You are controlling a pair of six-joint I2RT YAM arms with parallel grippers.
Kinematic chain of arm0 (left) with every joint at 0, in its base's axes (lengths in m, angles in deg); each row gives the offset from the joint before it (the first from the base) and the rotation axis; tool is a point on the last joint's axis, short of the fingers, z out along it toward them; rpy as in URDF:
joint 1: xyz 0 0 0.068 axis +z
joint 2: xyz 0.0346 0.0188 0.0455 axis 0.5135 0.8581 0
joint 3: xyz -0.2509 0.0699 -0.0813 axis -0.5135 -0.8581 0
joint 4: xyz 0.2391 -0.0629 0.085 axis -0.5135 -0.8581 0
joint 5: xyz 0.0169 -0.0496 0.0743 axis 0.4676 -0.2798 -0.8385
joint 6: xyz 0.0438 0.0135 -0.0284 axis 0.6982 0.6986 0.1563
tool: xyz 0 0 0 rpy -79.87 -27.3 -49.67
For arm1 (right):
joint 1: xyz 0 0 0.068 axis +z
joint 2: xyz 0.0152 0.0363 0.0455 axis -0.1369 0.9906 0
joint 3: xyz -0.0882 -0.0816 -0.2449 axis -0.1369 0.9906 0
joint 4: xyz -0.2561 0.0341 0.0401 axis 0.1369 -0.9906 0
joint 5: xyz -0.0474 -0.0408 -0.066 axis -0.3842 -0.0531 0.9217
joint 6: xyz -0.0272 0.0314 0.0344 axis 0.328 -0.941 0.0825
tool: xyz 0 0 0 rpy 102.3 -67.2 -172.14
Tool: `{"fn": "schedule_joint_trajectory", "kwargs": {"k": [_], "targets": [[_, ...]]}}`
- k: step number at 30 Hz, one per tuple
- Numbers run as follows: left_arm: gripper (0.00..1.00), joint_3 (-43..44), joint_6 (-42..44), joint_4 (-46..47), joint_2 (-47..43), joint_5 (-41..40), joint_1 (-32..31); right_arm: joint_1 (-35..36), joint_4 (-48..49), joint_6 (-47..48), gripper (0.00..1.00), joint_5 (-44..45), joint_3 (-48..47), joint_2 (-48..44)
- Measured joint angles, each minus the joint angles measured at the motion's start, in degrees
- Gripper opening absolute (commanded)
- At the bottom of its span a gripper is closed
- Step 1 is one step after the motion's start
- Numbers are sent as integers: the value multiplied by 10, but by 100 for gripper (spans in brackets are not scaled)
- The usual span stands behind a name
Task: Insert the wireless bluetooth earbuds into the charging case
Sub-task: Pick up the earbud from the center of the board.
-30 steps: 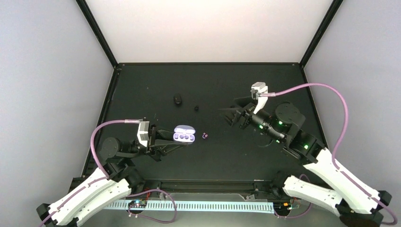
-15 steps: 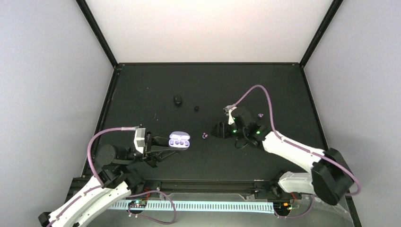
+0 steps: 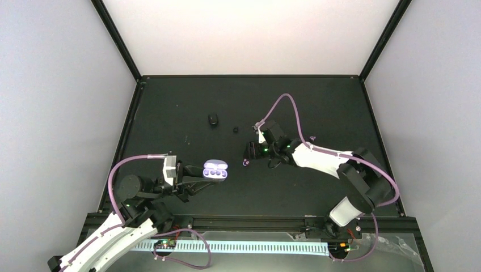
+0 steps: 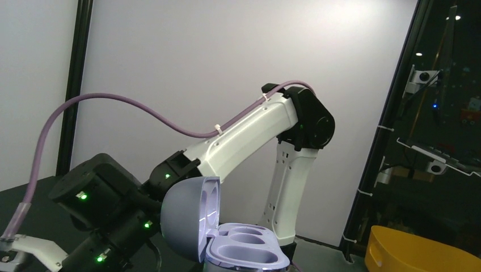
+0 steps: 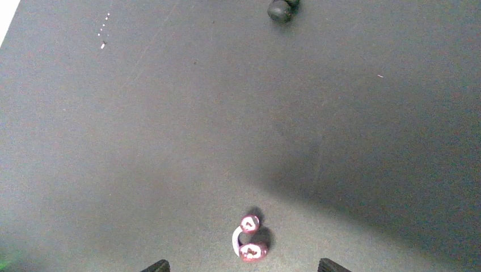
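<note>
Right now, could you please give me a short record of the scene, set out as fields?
left gripper: shut on the charging case
charging case: lid open, visible wells empty
right gripper: open, fingers either side of the purple-and-white earbud, not touching it
purple-and-white earbud: lying on the table, outside the case
black earbud: on the table, farther from the right gripper

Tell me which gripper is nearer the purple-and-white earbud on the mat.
Right. The right gripper hovers just above the purple-and-white earbud, its open fingertips flanking it. The left gripper is farther off, left of the earbud in the top view, holding the open charging case.
</note>
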Motion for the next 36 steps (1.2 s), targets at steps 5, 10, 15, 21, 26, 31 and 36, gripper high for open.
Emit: {"fn": "schedule_joint_trajectory", "kwargs": {"k": [5, 10, 15, 21, 26, 31, 36], "targets": [[2, -1, 2, -5, -2, 0, 0, 1, -4, 14, 64, 14, -18, 29], [2, -1, 5, -9, -3, -1, 0, -19, -11, 7, 63, 68, 4, -11], [1, -2, 8, -17, -10, -3, 0, -118, -22, -19, 60, 146, 56, -122], [2, -8, 9, -17, -10, -4, 0, -262, -35, -51, 59, 203, 89, -186], [2, -12, 9, -16, -8, -4, 0, -313, -51, -59, 58, 216, 86, -145], [1, -12, 9, -14, -6, -4, 0, -322, -55, -61, 57, 220, 66, -83], [2, -12, 11, -14, -6, -4, 0, -337, -56, -61, 55, 221, 42, -35]]}}
